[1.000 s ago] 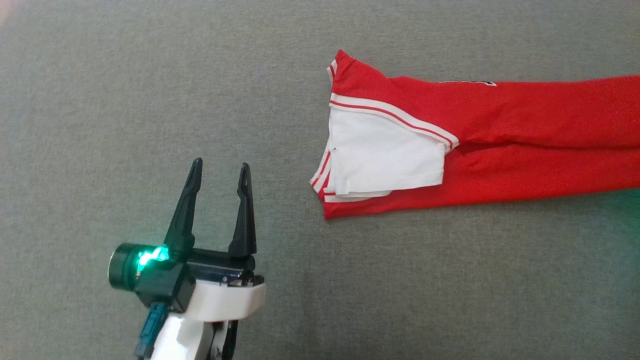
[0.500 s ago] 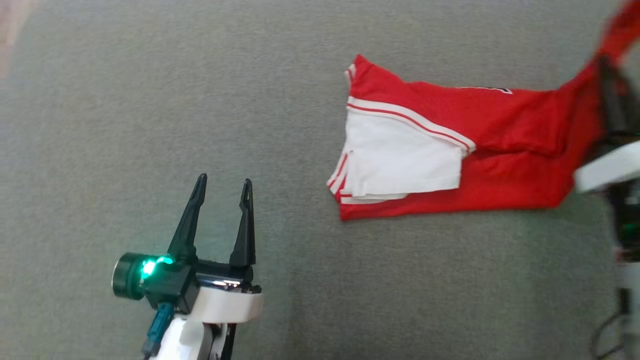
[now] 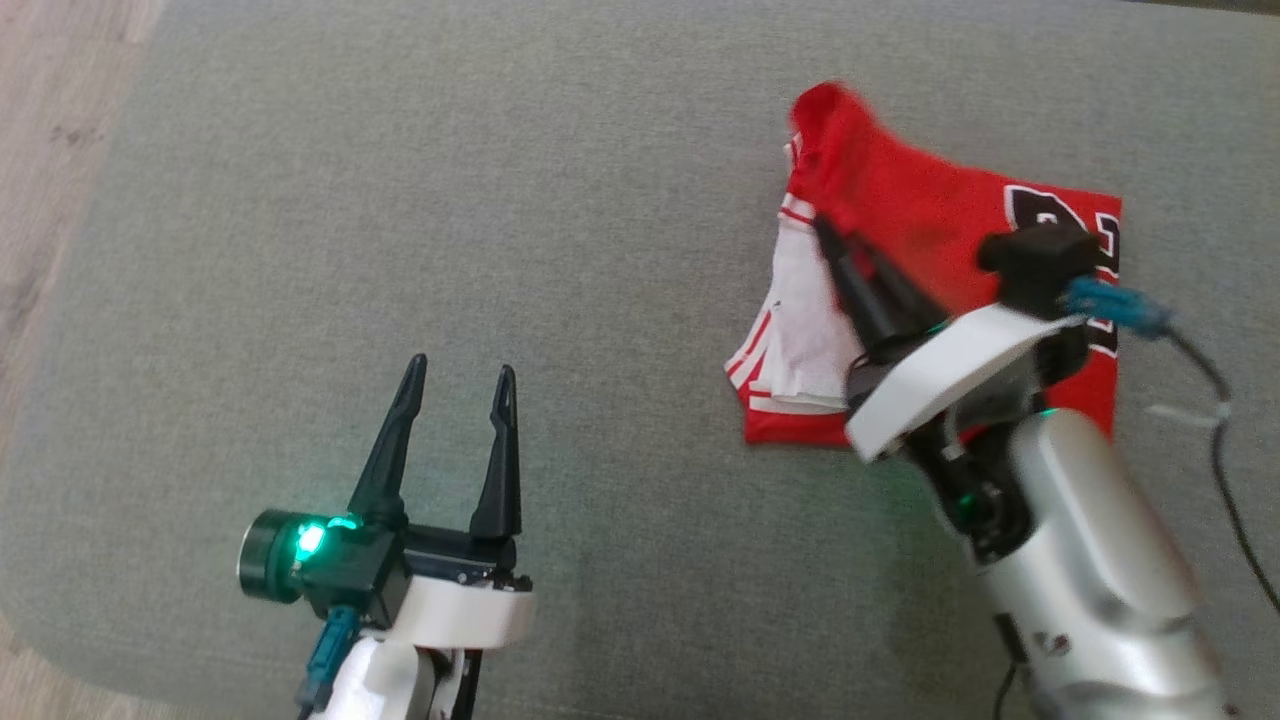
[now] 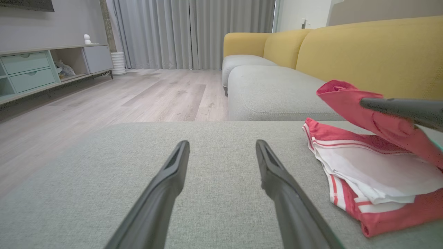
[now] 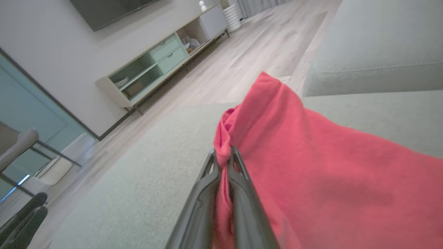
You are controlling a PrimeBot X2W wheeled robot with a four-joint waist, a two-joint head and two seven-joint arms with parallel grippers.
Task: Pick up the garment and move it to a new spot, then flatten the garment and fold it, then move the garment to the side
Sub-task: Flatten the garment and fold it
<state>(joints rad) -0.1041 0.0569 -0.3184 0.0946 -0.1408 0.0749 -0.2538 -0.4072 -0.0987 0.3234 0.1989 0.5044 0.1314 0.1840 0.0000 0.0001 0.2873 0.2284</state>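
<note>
Pinching the red garment in my right gripper, left gripper spread empty, near cushion corner

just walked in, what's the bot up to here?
The right tool is shut on a bunched end of the red garment, holding it lifted above the white-trimmed part that lies flat on the grey cushion; it looks like mid-fold. The left tool is open over bare cushion beside the garment, touching nothing.
</note>
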